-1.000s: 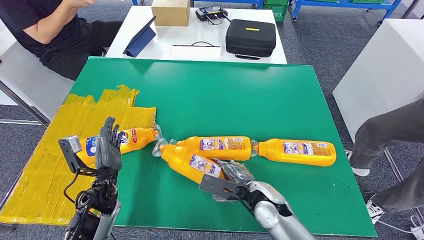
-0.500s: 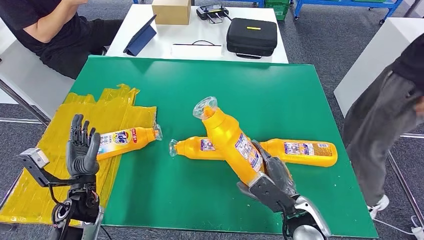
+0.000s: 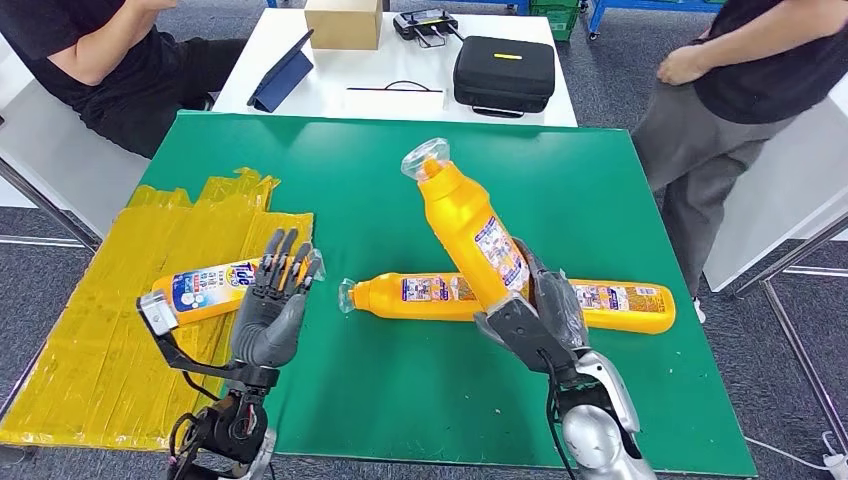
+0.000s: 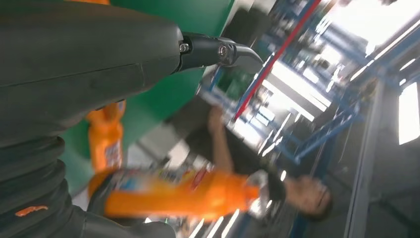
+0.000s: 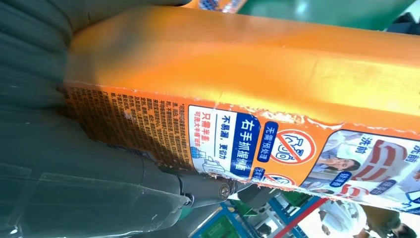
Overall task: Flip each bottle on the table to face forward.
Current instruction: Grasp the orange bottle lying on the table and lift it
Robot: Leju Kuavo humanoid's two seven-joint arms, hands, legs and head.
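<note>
From the head view, the right hand (image 3: pixel 530 320) held the lifted bottle (image 3: pixel 466 232) by its lower body, cap tilted up and away, above the green table (image 3: pixel 600 180). Under it lay the middle bottle (image 3: pixel 415 295) and, at the right, another bottle (image 3: pixel 625 305), both with their back labels upward. The left bottle (image 3: pixel 205 287) lay on the yellow tape patch (image 3: pixel 90 330) and already showed its front label. The left hand (image 3: pixel 270 315) was raised near it, fingers spread and holding nothing.

From the left wrist view, the picture was blurred; the lifted bottle (image 4: pixel 173 193) appeared across it, and I could not read the fingers there.

From the right wrist view, the fingers were wrapped firmly around the lifted bottle (image 5: pixel 237 74), and the small-print back label faced the camera. To do this step well, I judged the hand should roll the bottle about its long axis until the front label is upward, then lay it on a free part of the table, away from the two bottles below, so it does not push them.
</note>
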